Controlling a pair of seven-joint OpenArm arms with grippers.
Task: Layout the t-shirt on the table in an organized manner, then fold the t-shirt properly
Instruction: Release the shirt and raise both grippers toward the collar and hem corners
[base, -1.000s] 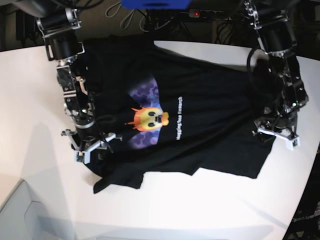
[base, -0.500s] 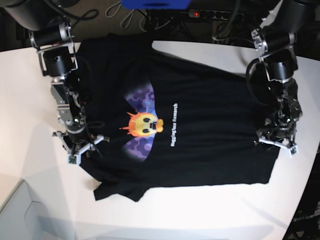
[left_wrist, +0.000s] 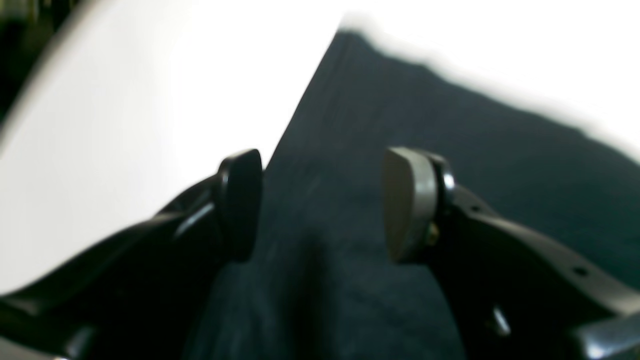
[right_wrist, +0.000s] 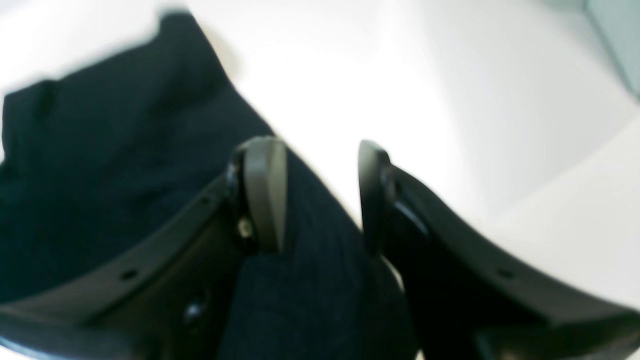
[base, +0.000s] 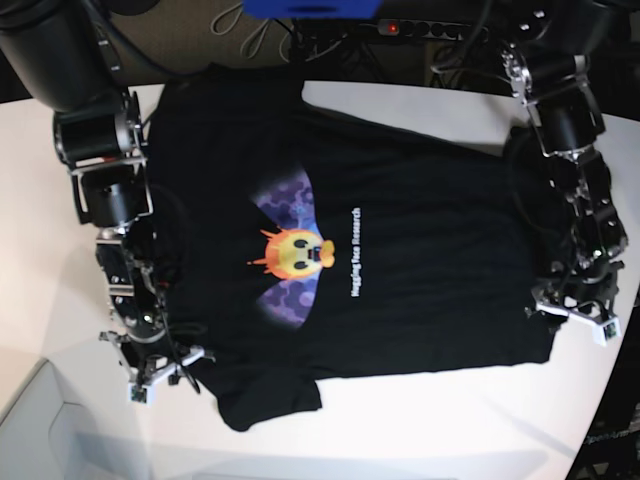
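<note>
Desk (base: 420, 430) is white with a curved edge and takes up most of the base view. Shirt (base: 420, 250) lies spread on it, print side up, nearly flat; the top edge runs off the desk's far side. Print (base: 295, 255), an orange-yellow figure on purple, sits left of centre with a line of white text beside it.

Left end effector (base: 575, 318) is at the shirt's hem corner on the right of the base view. On its wrist cam I see the fingers (left_wrist: 407, 205) apart, black cloth running between them, not pinched.

Right end effector (base: 160, 372) is at the sleeve-side edge, lower left. Its fingers (right_wrist: 265, 192) are also apart, straddling the cloth edge, desk showing beside it. Both wrist views are blurred.
</note>
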